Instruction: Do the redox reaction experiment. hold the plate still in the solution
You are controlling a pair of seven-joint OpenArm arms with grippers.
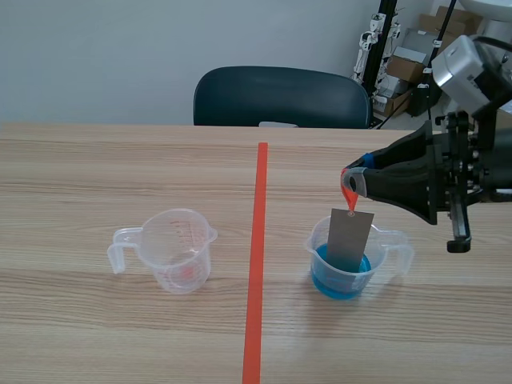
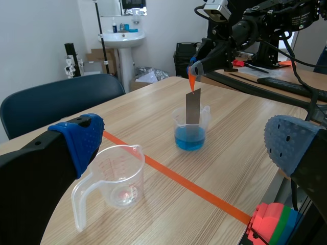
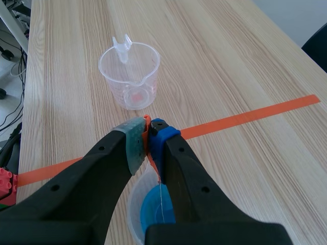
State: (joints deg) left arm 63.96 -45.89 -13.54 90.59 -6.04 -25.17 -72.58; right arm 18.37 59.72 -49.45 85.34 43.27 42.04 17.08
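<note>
A grey metal plate (image 1: pixel 350 238) hangs upright from an orange-red strap (image 1: pixel 348 195), its lower end dipped in the blue solution of a clear measuring cup (image 1: pixel 346 268). My right gripper (image 1: pixel 352 182) is above the cup, shut on the strap. The right wrist view shows the fingers pinching the strap (image 3: pixel 147 133), with the plate edge-on (image 3: pixel 161 200) and the cup (image 3: pixel 137 210) below. In the left wrist view, my left gripper (image 2: pixel 186 148) is open and holds nothing; the plate (image 2: pixel 192 106) and blue cup (image 2: pixel 190 133) lie well ahead of it.
An empty clear measuring cup (image 1: pixel 178 250) stands left of the orange tape line (image 1: pixel 256 264), close ahead of the left gripper's finger (image 2: pixel 116 178). A dark chair (image 1: pixel 280 96) is behind the table. Toy bricks (image 2: pixel 273 224) lie at the table edge.
</note>
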